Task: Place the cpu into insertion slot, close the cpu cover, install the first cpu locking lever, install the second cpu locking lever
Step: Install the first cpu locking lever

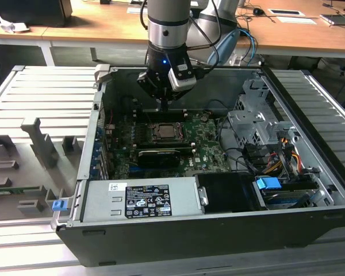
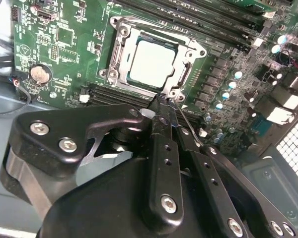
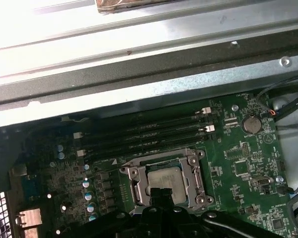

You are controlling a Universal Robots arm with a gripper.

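The cpu (image 3: 165,178) lies flat with the cpu cover (image 3: 191,177) down around it on the green motherboard (image 3: 236,171). The black gripper (image 3: 161,194) narrows to a closed tip at the cover's edge. Beside the cover run dark memory slots (image 3: 154,134), with a coin cell battery (image 3: 251,125) nearby, beneath the grey case wall (image 3: 139,84).

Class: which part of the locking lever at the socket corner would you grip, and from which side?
Probably the free wire end of the locking lever, from above: it juts clear of the cpu cover, while its root hugs the frame.
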